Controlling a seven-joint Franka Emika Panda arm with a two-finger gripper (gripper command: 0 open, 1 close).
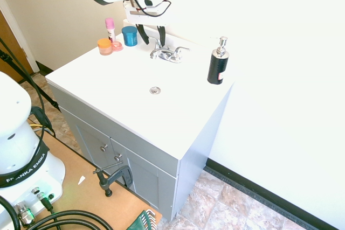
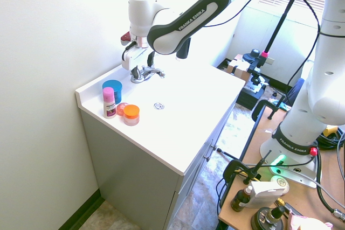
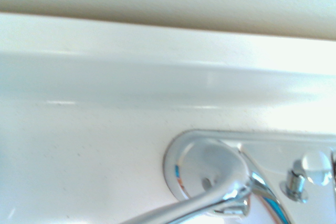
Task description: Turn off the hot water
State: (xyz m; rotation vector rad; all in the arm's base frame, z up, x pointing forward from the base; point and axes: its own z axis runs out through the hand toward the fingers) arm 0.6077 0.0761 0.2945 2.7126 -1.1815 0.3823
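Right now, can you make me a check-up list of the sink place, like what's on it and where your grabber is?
Surface: white sink top on a grey cabinet; drain uncovered
Job's things: chrome faucet, two lever handles, short spout; no running water seen
Clutter: blue tub, pink-capped bottle, orange-lidded jar and small pink container grouped near one end; black pump bottle on the faucet's other side
Gripper: fingers apart, pointing down by the handle nearer the blue tub; touching or not, cannot tell
Cables: black one looped by the gripper
Surroundings: pale walls, stone-look floor
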